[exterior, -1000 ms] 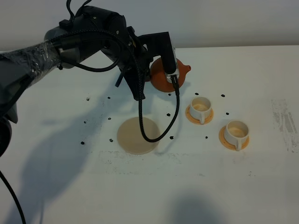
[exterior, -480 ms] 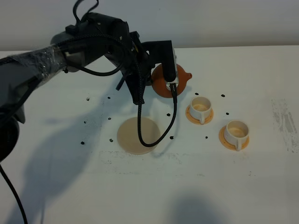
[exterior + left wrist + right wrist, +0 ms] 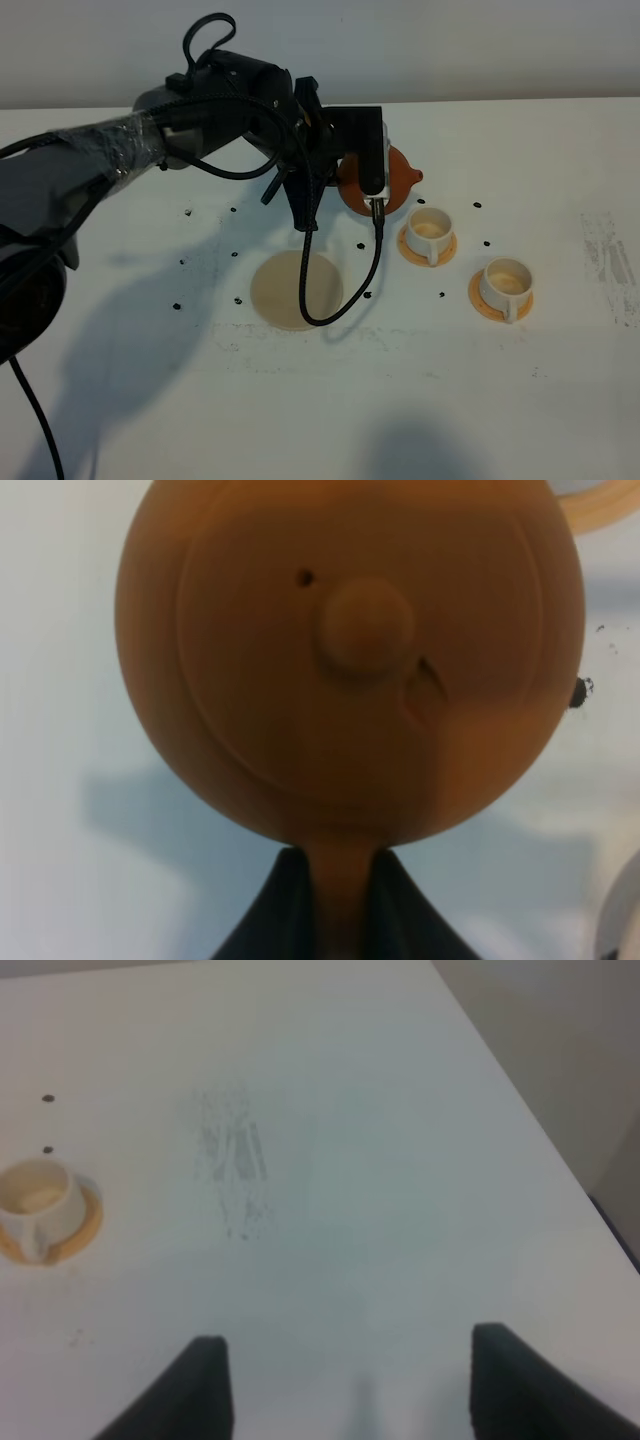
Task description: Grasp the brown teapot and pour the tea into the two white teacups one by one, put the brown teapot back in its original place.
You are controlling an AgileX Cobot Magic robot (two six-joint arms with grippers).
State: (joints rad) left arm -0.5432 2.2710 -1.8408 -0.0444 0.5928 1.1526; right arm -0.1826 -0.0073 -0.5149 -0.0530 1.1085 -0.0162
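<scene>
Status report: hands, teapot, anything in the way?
Left hand shut on teapot. Teapot off coaster, spout beside nearer cup. Right hand open, empty. Nothing blocks cups.

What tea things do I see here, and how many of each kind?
brown teapot: 1
white teacups: 2
orange saucers: 2
beige coaster: 1
Total: 6

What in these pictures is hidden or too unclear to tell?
Exterior high: the brown teapot is partly hidden behind the left gripper; its body shows on both sides.
Left wrist: the spout is cut off at the top edge; the lid hides any tea.
Exterior high: the two teacups are too small to tell if filled.
</scene>
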